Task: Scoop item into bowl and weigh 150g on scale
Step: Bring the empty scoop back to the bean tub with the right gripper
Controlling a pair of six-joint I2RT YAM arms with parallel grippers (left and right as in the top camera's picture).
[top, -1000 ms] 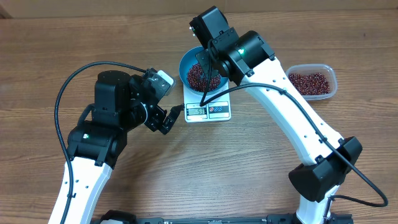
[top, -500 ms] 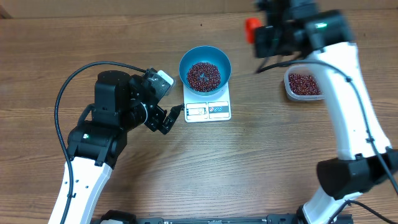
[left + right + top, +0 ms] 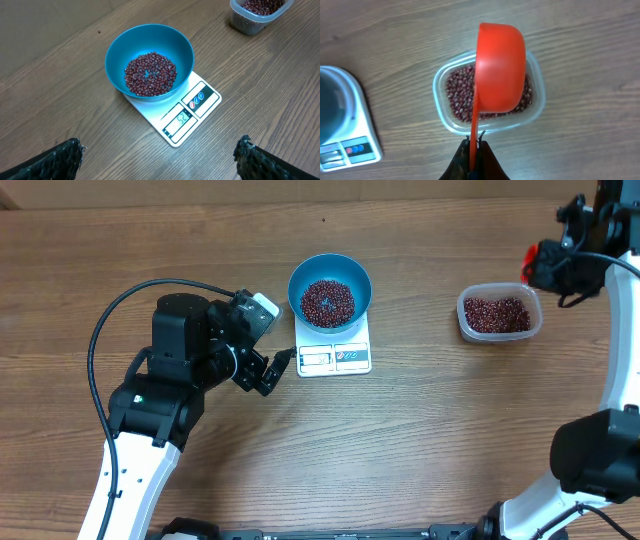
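Note:
The blue bowl (image 3: 330, 290) stands on the white scale (image 3: 335, 357) with a heap of red-brown beans (image 3: 327, 301) in it; the left wrist view shows the bowl (image 3: 149, 60), scale (image 3: 192, 112) and beans (image 3: 150, 74) ahead of me. My left gripper (image 3: 275, 368) rests just left of the scale, open and empty (image 3: 160, 150). At the far right, my right gripper (image 3: 548, 265) is shut (image 3: 476, 145) on the thin handle of a red scoop (image 3: 501, 67). The scoop's cup hangs over the clear tub (image 3: 440, 90) of beans (image 3: 457, 92), its outer side facing the camera, so its inside is hidden.
The clear plastic tub (image 3: 499, 314) sits on the wooden table well right of the scale. The right arm's white links run down the right edge of the overhead view. A black cable loops over the left arm (image 3: 165, 395).
The right arm has swung away from above the blue bowl to the far right, carrying the scoop over the tub. The left arm, bowl and scale have not moved.

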